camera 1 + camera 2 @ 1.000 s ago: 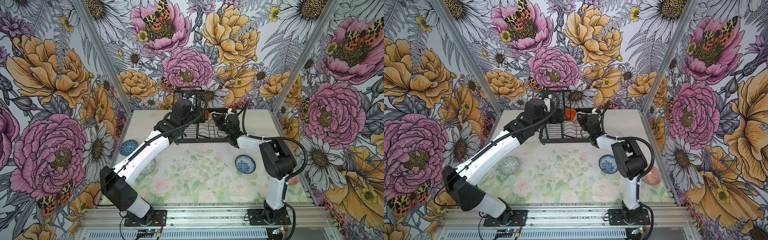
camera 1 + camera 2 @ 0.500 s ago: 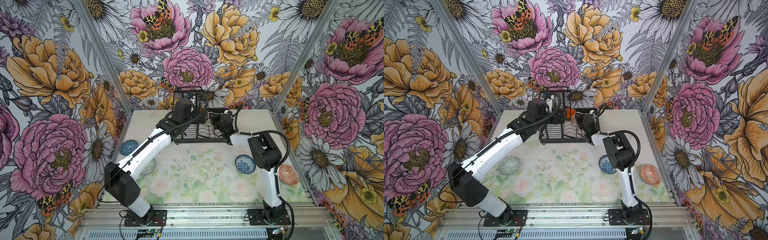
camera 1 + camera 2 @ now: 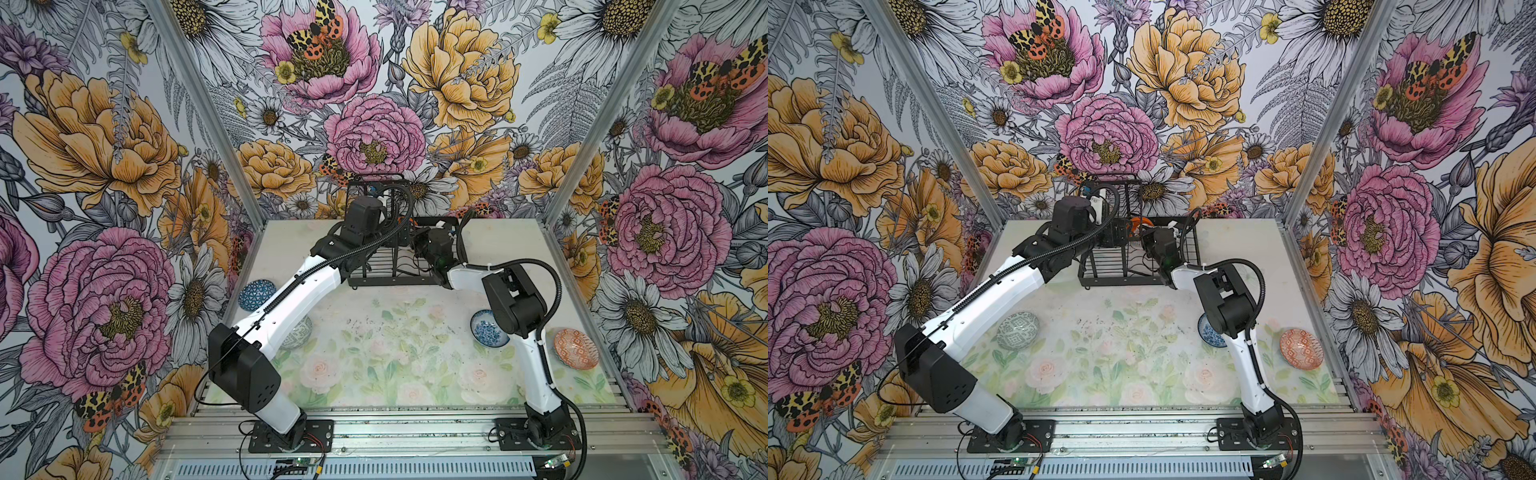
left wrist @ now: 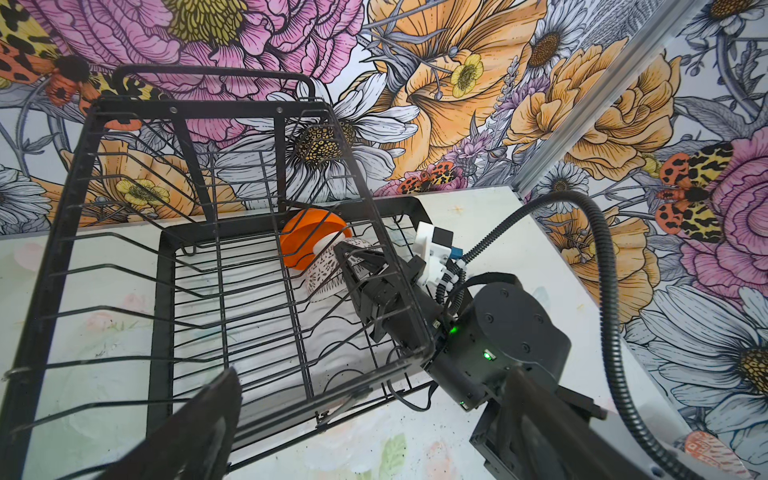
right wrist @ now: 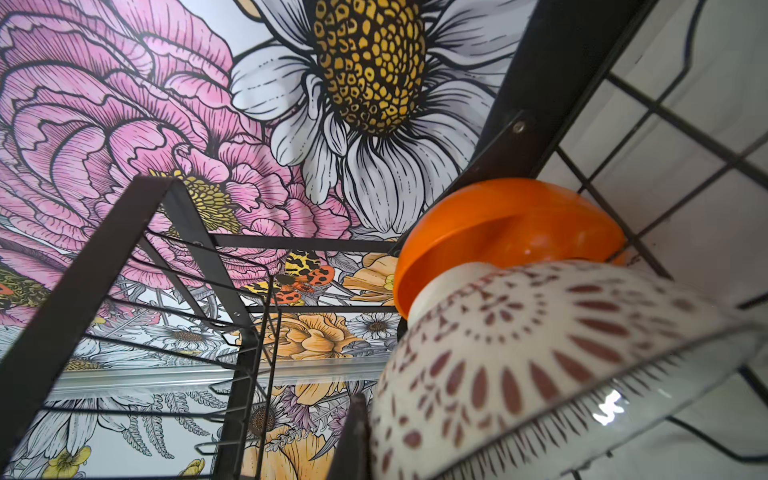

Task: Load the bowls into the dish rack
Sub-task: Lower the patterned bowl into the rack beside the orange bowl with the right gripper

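The black wire dish rack point(image 4: 124, 249) stands at the back of the table, seen in both top views point(image 3: 390, 279). An orange bowl point(image 4: 309, 241) leans on edge inside it. My right gripper point(image 4: 353, 262) reaches into the rack and is shut on the rim of a white bowl with a dark pattern point(image 4: 324, 276), which rests against the orange bowl point(image 5: 507, 232). In the right wrist view the white bowl point(image 5: 519, 353) fills the frame beside one finger point(image 5: 353, 444). My left gripper point(image 4: 370, 419) hangs open over the rack's near edge, holding nothing.
On the mat lie a blue geometric bowl point(image 3: 257, 294) at the left edge, a grey-green bowl point(image 3: 1017, 330) under the left arm, a blue-white floral bowl point(image 3: 488, 332) by the right arm and a red-orange bowl point(image 3: 575, 348) at the right. A raised wire tier point(image 4: 208, 137) stands over the rack's left part.
The right arm has swung its elbow and carried the white bowl a little deeper into the rack, toward the orange bowl. The left arm has barely moved and stays open.
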